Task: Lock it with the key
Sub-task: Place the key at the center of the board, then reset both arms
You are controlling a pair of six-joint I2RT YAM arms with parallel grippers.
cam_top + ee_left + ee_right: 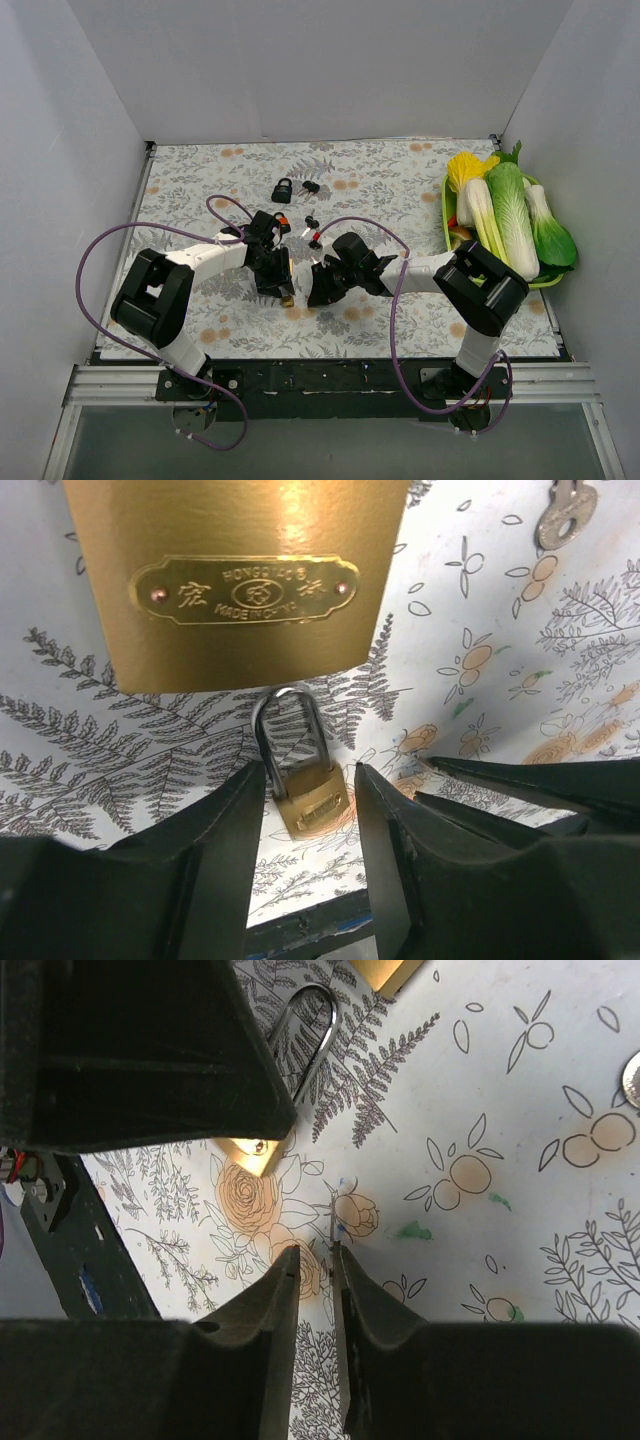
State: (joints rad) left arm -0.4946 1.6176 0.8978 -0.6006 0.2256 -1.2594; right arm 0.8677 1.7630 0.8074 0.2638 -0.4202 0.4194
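A fern-and-flower cloth [400, 170] covers my table, with white walls [300, 60] on 3 sides. My left gripper [310, 772] stands open, 1 finger on each side of the small brass padlock [305, 795] lying on the cloth. My right gripper [315, 1252] has its tips almost together around a thin metal sliver [332, 1228]; I cannot tell if it is gripped. A larger brass body [235, 650] carries a plate [245, 588] reading "MADE IN CHINA".

Glossy brass padlock [308, 800] with polished steel shackle [289, 689], matt black plastic jaws, matt printed tablecloth [500, 680], dull metal key [565, 515].
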